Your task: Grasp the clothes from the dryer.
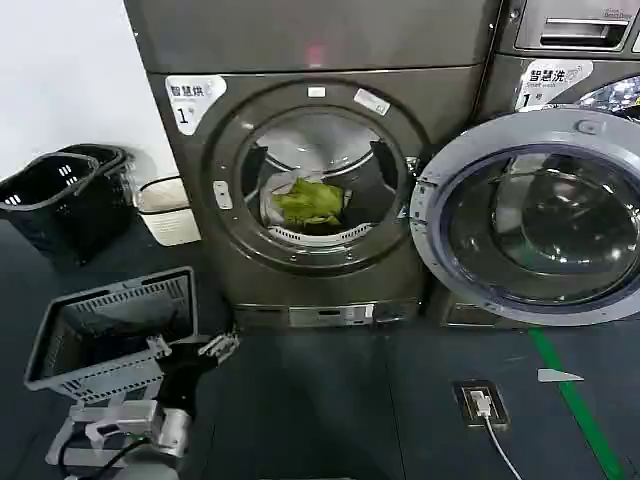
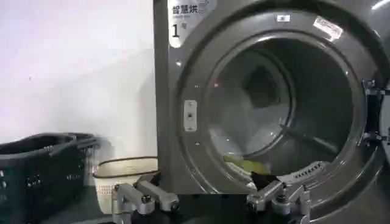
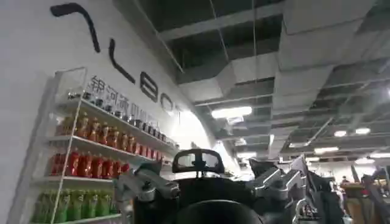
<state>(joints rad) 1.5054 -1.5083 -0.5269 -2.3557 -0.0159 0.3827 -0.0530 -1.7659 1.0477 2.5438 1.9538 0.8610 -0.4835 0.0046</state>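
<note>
Furthest left, black baskets (image 1: 60, 195) sit against the white wall, and a grey basket (image 1: 110, 335) rests on the floor close to my left side. My left gripper (image 1: 222, 345) hovers low over the dark floor, just beside that grey basket's corner and in front of the dryer's base; in its wrist view the fingers (image 2: 149, 198) stand wide apart with nothing between them, facing the porthole.

Moving right, the dryer (image 1: 200, 200) stands with its door (image 1: 530, 215) swung fully open to the right. The clothes (image 1: 310, 203) lie at the bottom of the steel drum, a small yellow-green heap near the front lip.

To do this well, I judge I must raise the arm from floor height, pass the rim without knocking it, then come down on the middle of the heap and close on a thick fold.

My right gripper (image 3: 207, 185) points up towards a ceiling and a shelf of bottles (image 3: 85, 164), its fingers spread, idle.
</note>
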